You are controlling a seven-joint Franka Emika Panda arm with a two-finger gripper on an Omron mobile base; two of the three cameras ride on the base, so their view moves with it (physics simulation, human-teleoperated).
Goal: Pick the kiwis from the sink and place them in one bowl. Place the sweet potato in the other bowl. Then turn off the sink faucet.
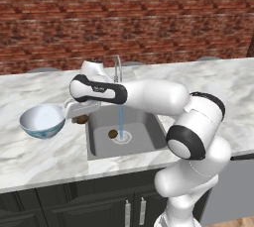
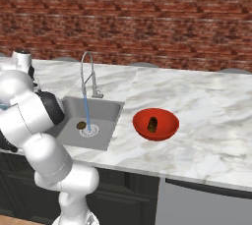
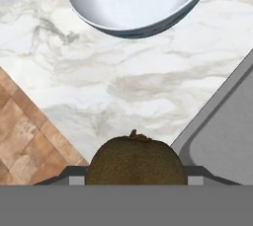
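Note:
My gripper (image 1: 79, 116) is shut on a brown kiwi (image 1: 81, 119), held above the counter between the sink's left rim and the white bowl (image 1: 42, 120). In the hand view the kiwi (image 3: 136, 160) sits between the fingers of the gripper (image 3: 136, 176), with the white bowl (image 3: 138, 3) ahead and the sink (image 3: 222, 136) to the right. A second kiwi (image 1: 113, 133) lies in the sink (image 1: 144, 139) beside the drain. Water runs from the sink faucet (image 1: 118, 68). The red bowl (image 2: 167, 126) on the right holds the sweet potato (image 2: 152, 124).
The white marble counter (image 1: 44, 156) runs along a brick wall. Its front edge is near, with the tiled floor (image 3: 20, 136) visible past it in the hand view. My arm reaches across the sink at faucet height.

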